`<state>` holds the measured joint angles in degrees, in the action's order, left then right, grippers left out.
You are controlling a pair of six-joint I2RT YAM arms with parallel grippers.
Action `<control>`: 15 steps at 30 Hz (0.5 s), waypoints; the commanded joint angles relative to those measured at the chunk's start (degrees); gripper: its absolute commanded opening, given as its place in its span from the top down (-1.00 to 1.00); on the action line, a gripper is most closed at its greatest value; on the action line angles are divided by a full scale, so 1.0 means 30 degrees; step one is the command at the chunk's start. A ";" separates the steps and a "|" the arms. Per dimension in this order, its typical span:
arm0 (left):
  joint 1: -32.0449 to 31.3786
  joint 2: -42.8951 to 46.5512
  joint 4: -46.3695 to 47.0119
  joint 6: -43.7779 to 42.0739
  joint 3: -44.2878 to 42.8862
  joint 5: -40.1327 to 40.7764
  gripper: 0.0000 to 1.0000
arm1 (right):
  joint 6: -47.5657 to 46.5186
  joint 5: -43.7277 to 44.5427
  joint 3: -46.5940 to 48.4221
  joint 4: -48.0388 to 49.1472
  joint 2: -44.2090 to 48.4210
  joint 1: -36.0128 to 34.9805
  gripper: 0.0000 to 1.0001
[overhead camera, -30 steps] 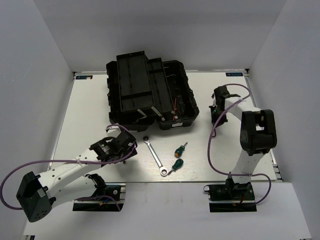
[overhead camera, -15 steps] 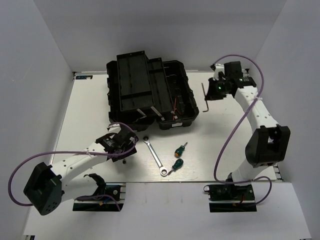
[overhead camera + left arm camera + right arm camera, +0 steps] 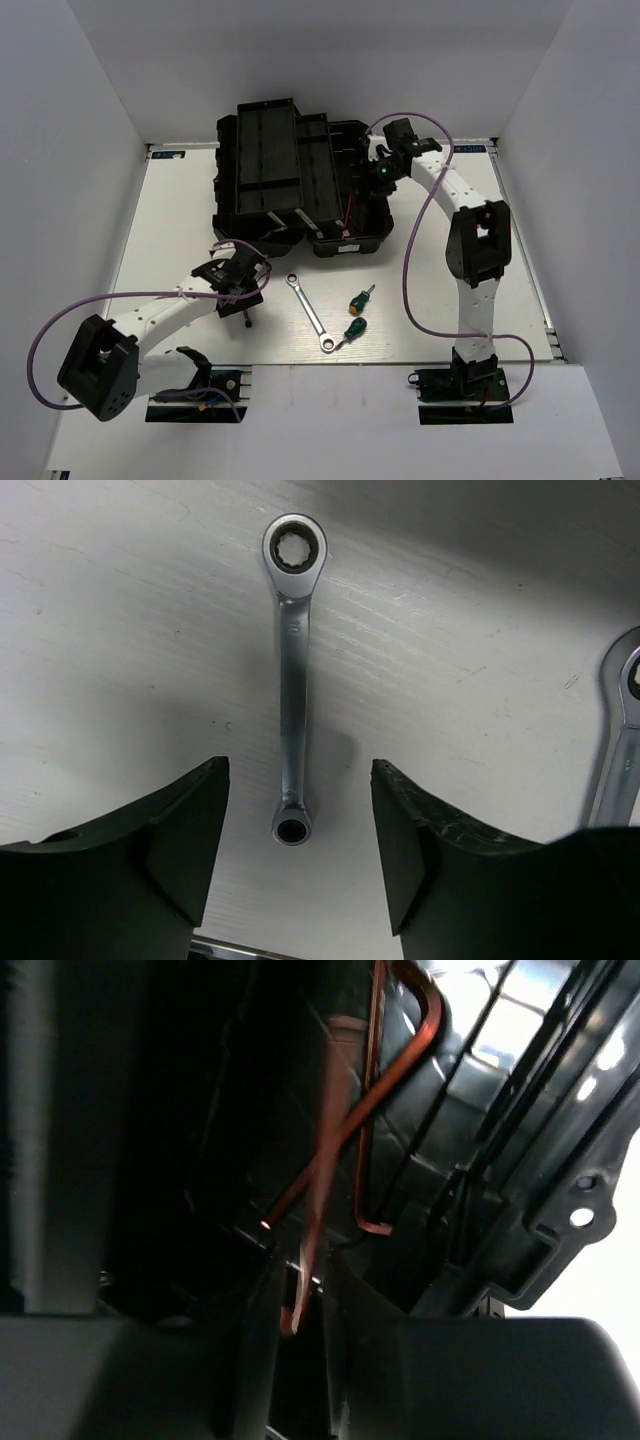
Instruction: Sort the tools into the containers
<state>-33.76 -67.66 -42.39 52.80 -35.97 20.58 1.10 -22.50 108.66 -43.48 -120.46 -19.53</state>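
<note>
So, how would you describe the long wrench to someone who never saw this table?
Find the black toolbox at the back. In front of it, on the white table, lies the long wrench, slanting. It is bare silver metal; the two screwdrivers to its right are stubby and green.

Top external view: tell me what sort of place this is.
Probably a robot lab test cell: plain white walls box in a white table, two white robot arms bolted at its near edge, an open black plastic toolbox on it.
</note>
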 commanded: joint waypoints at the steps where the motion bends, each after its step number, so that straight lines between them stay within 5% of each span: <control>1: 0.0384 0.0463 0.0273 -0.0782 -0.0463 0.0289 -0.36 | -0.0075 0.0235 0.0665 -0.0388 0.0516 0.0210 0.36; 9: 0.0558 0.0465 0.0857 -0.0958 0.0621 0.0113 -0.23 | 0.0422 -0.0437 -0.1352 -0.0068 0.2594 0.0620 0.22; 15: 0.0559 0.0463 0.3025 -0.1309 0.2145 -0.0238 0.10 | 0.1214 -0.1522 -0.4693 0.0402 0.5582 0.1177 0.22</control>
<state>-32.36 -67.07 -37.43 49.54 -30.65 20.34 3.11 -24.29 97.01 -43.40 -108.22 -16.95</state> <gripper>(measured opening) 0.458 0.388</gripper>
